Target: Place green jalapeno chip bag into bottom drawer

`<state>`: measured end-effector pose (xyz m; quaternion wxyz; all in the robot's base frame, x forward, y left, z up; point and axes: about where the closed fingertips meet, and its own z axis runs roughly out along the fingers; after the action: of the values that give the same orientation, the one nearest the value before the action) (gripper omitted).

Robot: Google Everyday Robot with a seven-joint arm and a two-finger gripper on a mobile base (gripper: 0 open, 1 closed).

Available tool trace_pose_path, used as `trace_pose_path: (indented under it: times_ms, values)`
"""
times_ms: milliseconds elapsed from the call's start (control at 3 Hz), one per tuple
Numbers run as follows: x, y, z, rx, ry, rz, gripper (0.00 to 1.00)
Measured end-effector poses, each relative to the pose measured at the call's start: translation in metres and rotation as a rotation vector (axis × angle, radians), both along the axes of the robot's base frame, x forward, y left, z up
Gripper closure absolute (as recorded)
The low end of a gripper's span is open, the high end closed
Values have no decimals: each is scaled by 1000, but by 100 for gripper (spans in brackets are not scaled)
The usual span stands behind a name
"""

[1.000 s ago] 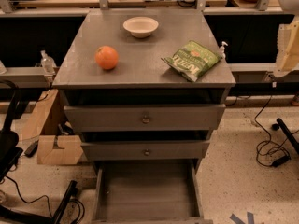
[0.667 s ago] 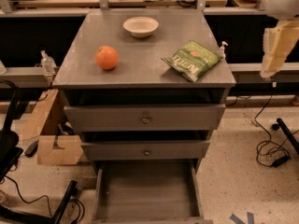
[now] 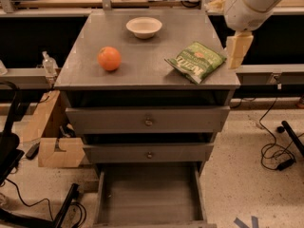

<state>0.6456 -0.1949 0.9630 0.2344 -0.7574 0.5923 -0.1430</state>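
Note:
The green jalapeno chip bag (image 3: 195,61) lies flat on the grey cabinet top (image 3: 142,56), near its front right corner. The bottom drawer (image 3: 148,194) is pulled open below, and its flat grey floor shows nothing in it. My gripper (image 3: 237,50) hangs from the white arm at the upper right, just right of the bag and a little above the cabinet's right edge. It holds nothing that I can see.
An orange (image 3: 109,58) sits on the left of the cabinet top and a white bowl (image 3: 144,26) at the back. Two upper drawers with round knobs (image 3: 148,121) are shut. Cardboard boxes (image 3: 57,148) stand at the left; cables (image 3: 275,151) lie at the right.
My arm has moved left and down, bringing the gripper from the far right edge of the view to just beside the chip bag. The bag, orange and bowl have not moved.

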Motion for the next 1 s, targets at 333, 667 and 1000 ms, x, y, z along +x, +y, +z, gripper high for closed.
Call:
trace_pose_path:
  times_ms: [333,667,1000]
  values:
    - [31,5,-24,-40,4,10,0]
    - [58,5,-49,-90,32,25,0]
    - [81,20,-71,-130,62,70,0]
